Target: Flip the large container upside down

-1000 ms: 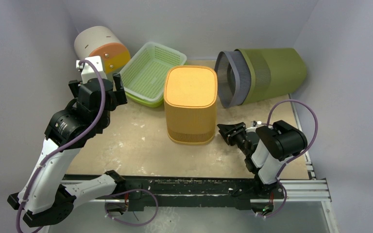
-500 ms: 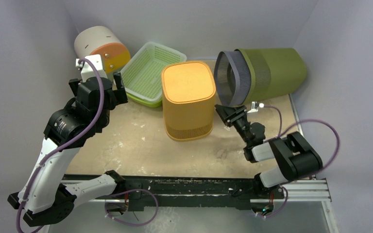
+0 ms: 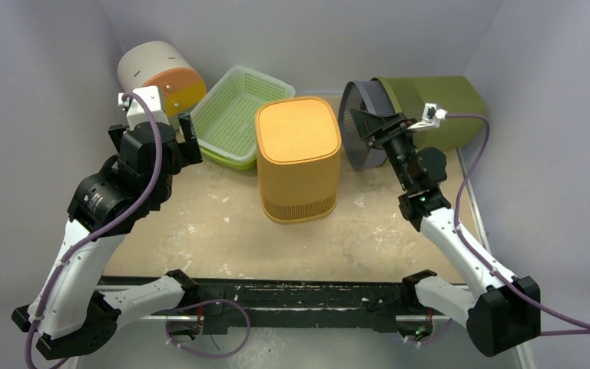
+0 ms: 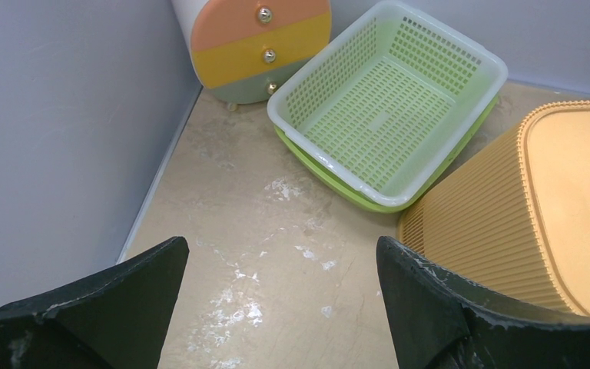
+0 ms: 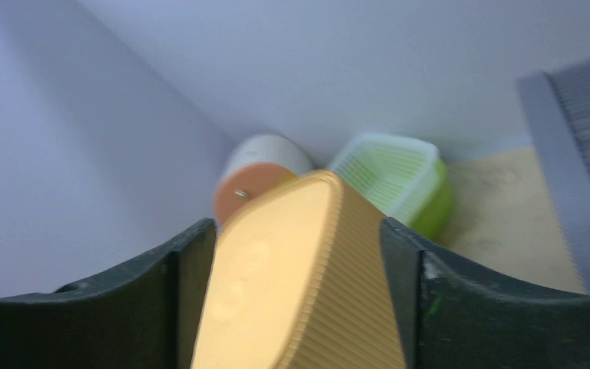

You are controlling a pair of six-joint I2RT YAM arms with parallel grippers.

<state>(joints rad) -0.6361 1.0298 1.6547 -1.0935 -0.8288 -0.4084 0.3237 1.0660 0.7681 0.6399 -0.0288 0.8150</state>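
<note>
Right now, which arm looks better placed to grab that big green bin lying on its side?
Probably the right. The right end effector is open beside the grey mouth of the green bin; the left end effector, also open, hovers far off near the green basket.

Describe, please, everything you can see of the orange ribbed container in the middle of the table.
The orange container looks like plastic. It is a rounded-square bin with a smooth closed face turned up, finely ribbed walls and a slotted band near its foot. It stands straight on the table, apparently mouth down, close beside the green basket; whether they touch is unclear. Neither the left gripper nor the right gripper touches it.
</note>
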